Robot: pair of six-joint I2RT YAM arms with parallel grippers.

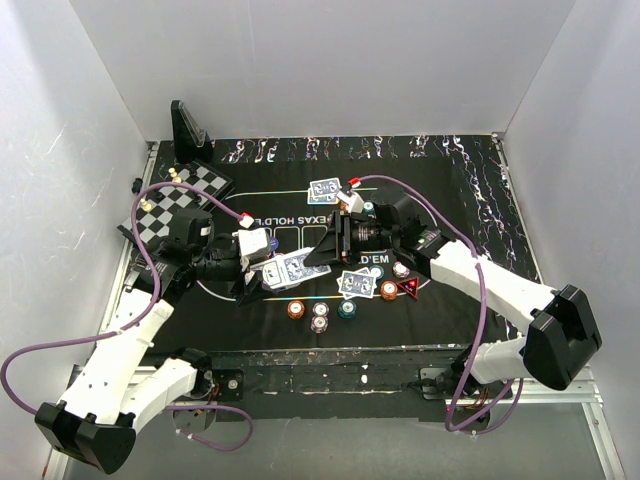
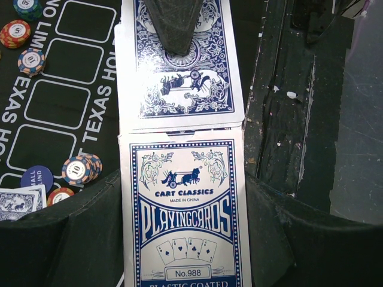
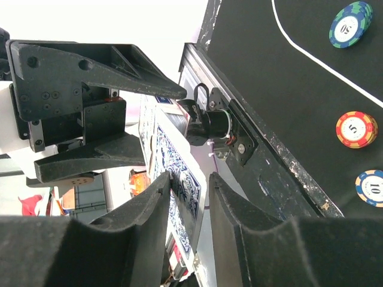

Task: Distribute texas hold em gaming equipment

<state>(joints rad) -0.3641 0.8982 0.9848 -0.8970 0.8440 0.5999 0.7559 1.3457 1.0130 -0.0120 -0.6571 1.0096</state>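
Pinching the stack of playing cards sticking out of the card box [image 2: 185, 215], we should pull straight; left jaws clamp the box, right jaws narrow onto the stack.

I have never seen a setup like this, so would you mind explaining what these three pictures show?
Two white robot arms stand at the near edge of a table. The overhead picture looks down on both. The other two come from cameras on each wrist. On the black poker mat lie poker chips, a red triangle marker and face-down playing cards; a chessboard sits at the far left. The left gripper is shut on a blue card box with cards sticking out. The right gripper has its fingers either side of a stack of cards from that box.
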